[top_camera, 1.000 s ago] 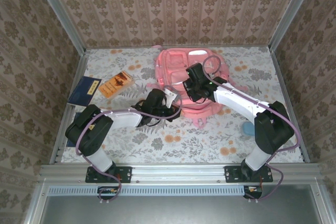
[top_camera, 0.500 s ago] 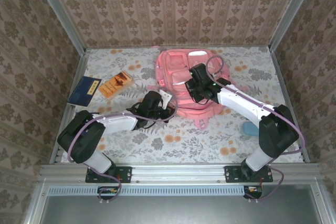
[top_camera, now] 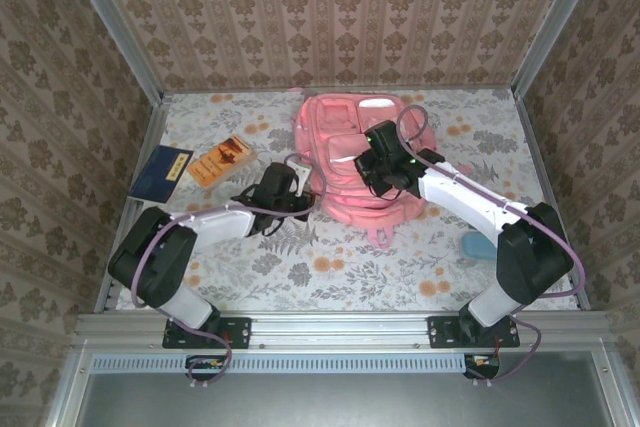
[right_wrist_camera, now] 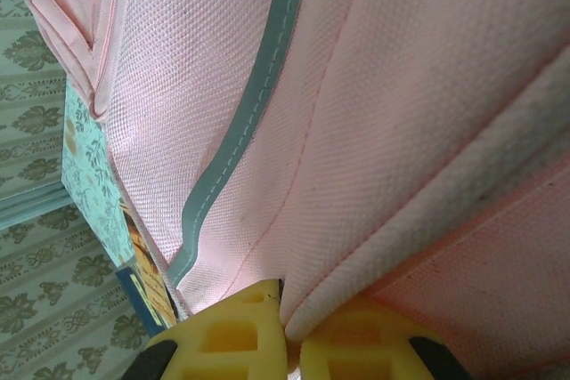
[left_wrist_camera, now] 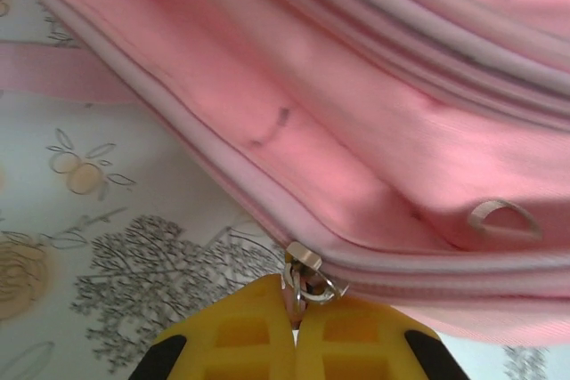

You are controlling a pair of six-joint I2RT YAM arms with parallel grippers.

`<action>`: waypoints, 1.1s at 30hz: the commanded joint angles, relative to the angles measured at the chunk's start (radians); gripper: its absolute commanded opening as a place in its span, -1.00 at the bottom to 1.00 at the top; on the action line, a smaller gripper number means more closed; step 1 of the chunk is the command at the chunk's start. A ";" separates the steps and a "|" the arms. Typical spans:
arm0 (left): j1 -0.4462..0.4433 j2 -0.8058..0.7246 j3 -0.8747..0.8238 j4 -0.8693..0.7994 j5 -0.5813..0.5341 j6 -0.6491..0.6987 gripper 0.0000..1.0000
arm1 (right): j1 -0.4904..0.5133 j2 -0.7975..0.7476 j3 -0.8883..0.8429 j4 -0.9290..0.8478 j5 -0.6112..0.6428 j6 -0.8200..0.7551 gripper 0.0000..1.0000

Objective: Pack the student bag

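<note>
The student bag [top_camera: 345, 147] is a salmon-pink backpack lying on the flowered tablecloth at the back middle. My left gripper [top_camera: 297, 175] is at the bag's left edge. In the left wrist view its yellow fingers [left_wrist_camera: 249, 335] are shut on the metal zipper pull [left_wrist_camera: 310, 280] of the bag's zip [left_wrist_camera: 419, 269]. My right gripper [top_camera: 377, 169] is over the bag's middle. In the right wrist view it [right_wrist_camera: 287, 322] is shut on a raised fold of the bag's fabric [right_wrist_camera: 374, 175], beside a grey-green stripe [right_wrist_camera: 249, 104].
A dark blue book [top_camera: 160, 173] and an orange book [top_camera: 222, 160] lie on the table left of the bag. A small light-blue thing [top_camera: 470, 244] sits by the right arm's elbow. Patterned walls close in the back and both sides.
My left gripper has moved left and away from me along the bag's edge, still holding the zipper pull. My right gripper has hardly moved, still holding the fabric, and the bag looks about as bulky as before.
</note>
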State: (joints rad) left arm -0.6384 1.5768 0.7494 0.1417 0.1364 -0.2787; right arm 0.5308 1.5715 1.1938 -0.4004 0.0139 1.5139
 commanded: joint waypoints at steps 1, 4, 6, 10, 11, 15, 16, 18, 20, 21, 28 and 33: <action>0.050 0.053 0.068 -0.077 -0.048 0.014 -1.00 | -0.034 -0.043 -0.011 -0.004 0.040 -0.049 -0.94; 0.073 0.092 0.121 -0.096 -0.015 0.016 -1.00 | -0.049 -0.025 -0.013 0.015 0.038 -0.057 -0.94; 0.084 0.110 0.154 -0.110 0.009 0.016 -1.00 | -0.062 0.004 -0.014 0.062 0.003 -0.066 -0.93; 0.103 0.127 0.214 -0.163 0.028 0.004 -0.56 | -0.073 0.096 0.023 0.133 -0.081 -0.097 -0.87; 0.111 0.123 0.221 -0.181 0.035 -0.004 -0.41 | -0.073 0.117 0.029 0.167 -0.104 -0.108 -0.84; 0.159 0.071 0.223 -0.258 0.065 -0.033 0.06 | -0.072 0.209 0.109 0.199 -0.196 -0.167 -0.56; 0.174 0.047 0.214 -0.277 0.062 -0.041 0.12 | -0.072 0.230 0.134 0.184 -0.214 -0.188 -0.48; 0.227 -0.002 0.199 -0.314 0.051 -0.056 0.24 | -0.072 0.254 0.175 0.140 -0.223 -0.225 -0.30; 0.270 -0.049 0.195 -0.364 0.017 -0.069 0.38 | -0.072 0.251 0.193 0.090 -0.214 -0.256 -0.04; 0.297 -0.068 0.199 -0.397 -0.004 -0.071 0.45 | -0.071 0.236 0.189 0.078 -0.203 -0.276 0.13; 0.497 -0.057 0.285 -0.559 -0.093 -0.071 0.86 | -0.074 0.102 0.106 0.046 -0.156 -0.457 0.74; 0.598 0.064 0.393 -0.598 -0.064 -0.072 0.96 | -0.074 0.020 0.015 0.075 -0.163 -0.526 0.82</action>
State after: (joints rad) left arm -0.0742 1.5879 1.0851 -0.3866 0.0723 -0.3473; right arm 0.4561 1.6348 1.2495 -0.3180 -0.1577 1.0737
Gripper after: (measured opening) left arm 0.975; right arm 0.905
